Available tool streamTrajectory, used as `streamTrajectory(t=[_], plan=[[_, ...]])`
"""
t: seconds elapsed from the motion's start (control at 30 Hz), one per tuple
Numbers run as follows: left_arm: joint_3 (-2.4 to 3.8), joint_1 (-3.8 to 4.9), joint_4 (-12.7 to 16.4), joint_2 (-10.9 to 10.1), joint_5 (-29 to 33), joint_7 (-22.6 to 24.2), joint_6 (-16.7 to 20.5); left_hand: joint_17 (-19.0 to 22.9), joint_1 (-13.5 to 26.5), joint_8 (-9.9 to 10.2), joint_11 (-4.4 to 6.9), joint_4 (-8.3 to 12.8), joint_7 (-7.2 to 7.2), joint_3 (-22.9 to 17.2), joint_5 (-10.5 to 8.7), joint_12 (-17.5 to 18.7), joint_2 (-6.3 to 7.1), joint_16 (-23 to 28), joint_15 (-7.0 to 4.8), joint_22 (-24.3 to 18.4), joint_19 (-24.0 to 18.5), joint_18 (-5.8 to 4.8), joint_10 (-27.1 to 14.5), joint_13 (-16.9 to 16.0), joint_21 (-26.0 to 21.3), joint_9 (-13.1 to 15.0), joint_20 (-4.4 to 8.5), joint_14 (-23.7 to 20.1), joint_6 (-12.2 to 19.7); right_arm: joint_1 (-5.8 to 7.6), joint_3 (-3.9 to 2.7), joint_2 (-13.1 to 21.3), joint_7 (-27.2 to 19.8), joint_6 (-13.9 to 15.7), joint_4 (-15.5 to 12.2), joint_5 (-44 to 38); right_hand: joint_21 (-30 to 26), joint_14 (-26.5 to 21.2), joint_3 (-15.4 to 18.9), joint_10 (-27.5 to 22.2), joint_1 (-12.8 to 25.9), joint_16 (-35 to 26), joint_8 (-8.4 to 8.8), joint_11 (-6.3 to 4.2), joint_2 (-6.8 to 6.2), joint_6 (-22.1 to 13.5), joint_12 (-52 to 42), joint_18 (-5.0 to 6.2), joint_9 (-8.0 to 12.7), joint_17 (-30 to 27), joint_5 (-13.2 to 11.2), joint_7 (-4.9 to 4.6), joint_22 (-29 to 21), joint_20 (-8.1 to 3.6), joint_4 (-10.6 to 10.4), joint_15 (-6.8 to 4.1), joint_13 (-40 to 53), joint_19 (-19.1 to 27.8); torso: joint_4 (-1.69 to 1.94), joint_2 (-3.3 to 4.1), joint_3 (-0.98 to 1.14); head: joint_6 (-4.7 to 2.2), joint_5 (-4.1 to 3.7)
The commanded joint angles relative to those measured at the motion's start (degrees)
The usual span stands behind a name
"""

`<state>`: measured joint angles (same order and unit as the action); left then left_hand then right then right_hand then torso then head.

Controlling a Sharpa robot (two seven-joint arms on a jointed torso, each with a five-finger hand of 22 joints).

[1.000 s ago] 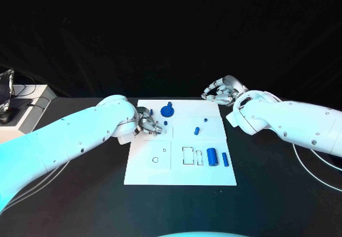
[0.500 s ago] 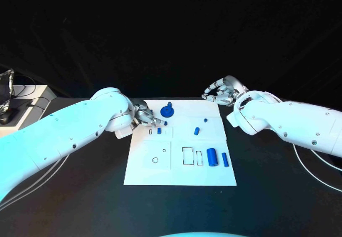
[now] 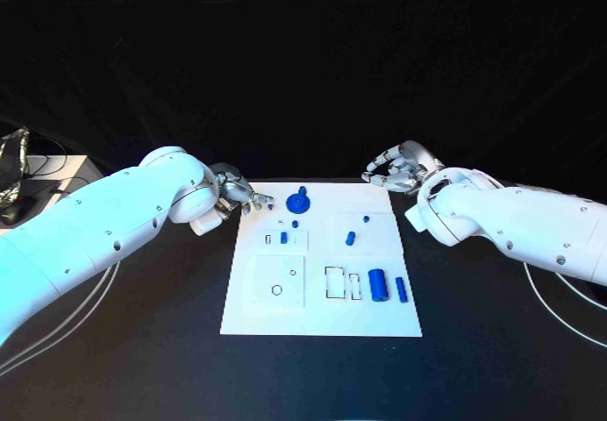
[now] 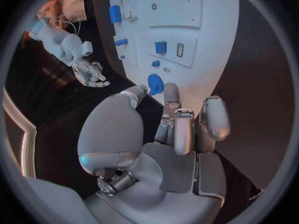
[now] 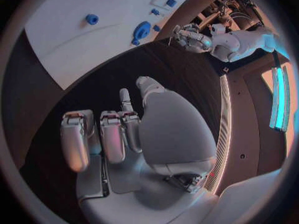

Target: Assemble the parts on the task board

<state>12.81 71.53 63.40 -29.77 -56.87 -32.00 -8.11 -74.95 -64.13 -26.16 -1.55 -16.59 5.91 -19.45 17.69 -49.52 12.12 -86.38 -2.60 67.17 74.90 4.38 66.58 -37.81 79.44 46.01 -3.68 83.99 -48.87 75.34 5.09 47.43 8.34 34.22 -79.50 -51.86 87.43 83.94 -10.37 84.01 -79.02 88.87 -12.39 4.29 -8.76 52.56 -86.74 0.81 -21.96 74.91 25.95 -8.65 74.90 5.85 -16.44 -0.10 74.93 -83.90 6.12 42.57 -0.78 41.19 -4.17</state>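
Black table (image 3: 152, 351), white task board (image 3: 323, 320) central. Left hand (image 3: 238, 195) withdrawn to over board's far-left corner, empty, fingers apart; small blue peg (image 3: 283, 237) now seated. Right hand (image 3: 395, 168) unmoved, fingers curled, empty.

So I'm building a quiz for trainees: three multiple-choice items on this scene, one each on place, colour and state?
1. Where is the left hand?
A. at the white task board's far left corner
B. over the board's near edge
C. beside the right hand

2. What colour is the round knobbed part?
A. red
B. blue
C. green

3. What does the right hand hold?
A. a cylinder
B. the board
C. nothing

A: the head view shows it there.
B: it is plainly blue.
C: its curled fingers are empty.
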Motion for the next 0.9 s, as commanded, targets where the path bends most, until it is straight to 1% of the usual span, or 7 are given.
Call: streamTrajectory(t=[0.03,0.17,0.37,0.4,0.6,0.7,0.9], plan=[[0.18,0.87,-2.19,0.95,-0.55,2.26,1.6,-6.79,-0.73,0.61,-0.12,-0.04,0.26,0.65,0.16,0.31,0.2,0.21,0.61,-0.28,-0.38,0.72,-0.79,0.2,-0.41,-0.33,-0.2,3.58,0.69,-0.01,-0.01,0.03,-0.65,0.17,-0.15,-0.48,-0.2,5.08,-0.36,2.7,0.03,-0.21,-0.21,-0.35,-0.74,-0.3,0.34,-0.06,-0.07,10.96,0.18,-0.09,12.91,-0.24,0.05,-0.2,12.01,-4.74,-0.28,0.41,0.02,-0.56,0.24],[0.23,1.87,-5.05,2.06,-2.42,2.51,1.57,-6.92,-1.01,0.57,-0.19,-0.02,0.3,0.77,0.28,0.27,0.11,0.14,0.71,-0.05,-0.22,0.67,-1.02,0.29,-0.33,-0.42,-0.32,3.61,0.56,0.04,-0.02,0.01,-0.63,0.22,-0.33,-0.47,-0.2,5.08,-0.36,2.7,0.03,-0.21,-0.21,-0.35,-0.74,-0.3,0.34,-0.06,-0.07,10.96,0.18,-0.09,12.91,-0.24,0.05,-0.2,12.01,-4.74,-0.56,0.98,0.04,-1.25,0.62],[0.23,3.08,-9.3,4.22,-3.55,2.59,0.33,-7.12,-1.03,0.51,-0.2,-0.05,0.3,0.82,0.3,0.25,0.08,0.05,0.72,0.12,-0.1,0.64,-1.06,0.31,-0.25,-0.42,-0.34,3.68,0.48,0.17,-0.03,-0.02,-0.6,0.31,-0.61,-0.56,-0.22,5.08,-0.62,2.66,0.19,-0.21,-0.2,-0.33,-0.89,-0.41,0.4,-0.06,-0.12,10.98,0.17,-0.11,12.91,-0.24,0.0,-0.18,11.96,-4.74,-0.73,1.63,0.05,-1.61,0.84],[0.23,3.16,-9.79,4.52,-3.58,2.63,0.16,-7.18,-1.01,0.49,-0.2,-0.07,0.3,0.85,0.29,0.24,0.09,0.02,0.72,0.11,-0.1,0.64,-1.08,0.31,-0.25,-0.42,-0.35,3.69,0.45,0.19,-0.03,-0.03,-0.6,0.32,-0.64,-0.59,-0.22,5.08,-0.62,2.66,0.19,-0.21,-0.2,-0.33,-0.89,-0.41,0.4,-0.06,-0.12,10.98,0.17,-0.11,12.91,-0.24,0.0,-0.18,11.96,-4.74,-0.75,1.76,0.09,-1.69,0.85],[0.16,3.44,-12.94,6.44,-3.35,2.81,-1.53,-7.17,-1.01,0.48,-0.22,-0.09,0.32,0.91,0.29,0.24,0.07,0.02,0.74,0.13,-0.08,0.64,-1.15,0.34,-0.24,-0.44,-0.37,3.69,0.45,0.37,-0.06,-0.23,-0.62,0.38,-0.84,-0.77,-0.22,5.08,-0.62,2.66,0.19,-0.21,-0.2,-0.33,-0.89,-0.41,0.4,-0.06,-0.12,10.98,0.17,-0.11,12.91,-0.24,0.0,-0.18,11.96,-4.74,-1.0,2.34,0.07,-2.02,1.04],[0.1,3.5,-14.29,7.15,-3.33,2.82,-2.37,-7.17,-1.18,0.53,-0.24,-0.04,0.34,0.9,0.3,0.23,-0.01,0.01,0.76,0.01,-0.17,0.67,-1.28,0.38,-0.31,-0.49,-0.41,3.69,0.54,0.47,-0.09,-0.32,-0.64,0.43,-0.94,-1.01,-0.22,5.08,-0.62,2.66,0.19,-0.21,-0.2,-0.33,-0.89,-0.41,0.4,-0.06,-0.12,10.98,0.17,-0.11,12.91,-0.24,0.0,-0.18,11.96,-4.74,-1.18,2.64,0.16,-2.2,1.2],[-0.07,3.77,-16.02,8.07,-3.48,2.78,-3.47,-8.04,-1.42,0.55,-0.26,0.01,0.37,0.89,0.32,0.2,-0.09,-0.4,0.79,1.01,0.51,0.45,-1.39,0.42,0.16,-0.55,-0.45,3.95,0.6,0.66,-0.17,-0.47,-0.74,0.6,-1.12,-1.35,-0.22,5.08,-0.62,2.66,0.19,-0.21,-0.2,-0.33,-0.89,-0.41,0.4,-0.06,-0.12,10.98,0.17,-0.11,12.91,-0.24,0.0,-0.18,11.96,-4.74,-1.27,3.04,0.26,-2.51,1.36]])
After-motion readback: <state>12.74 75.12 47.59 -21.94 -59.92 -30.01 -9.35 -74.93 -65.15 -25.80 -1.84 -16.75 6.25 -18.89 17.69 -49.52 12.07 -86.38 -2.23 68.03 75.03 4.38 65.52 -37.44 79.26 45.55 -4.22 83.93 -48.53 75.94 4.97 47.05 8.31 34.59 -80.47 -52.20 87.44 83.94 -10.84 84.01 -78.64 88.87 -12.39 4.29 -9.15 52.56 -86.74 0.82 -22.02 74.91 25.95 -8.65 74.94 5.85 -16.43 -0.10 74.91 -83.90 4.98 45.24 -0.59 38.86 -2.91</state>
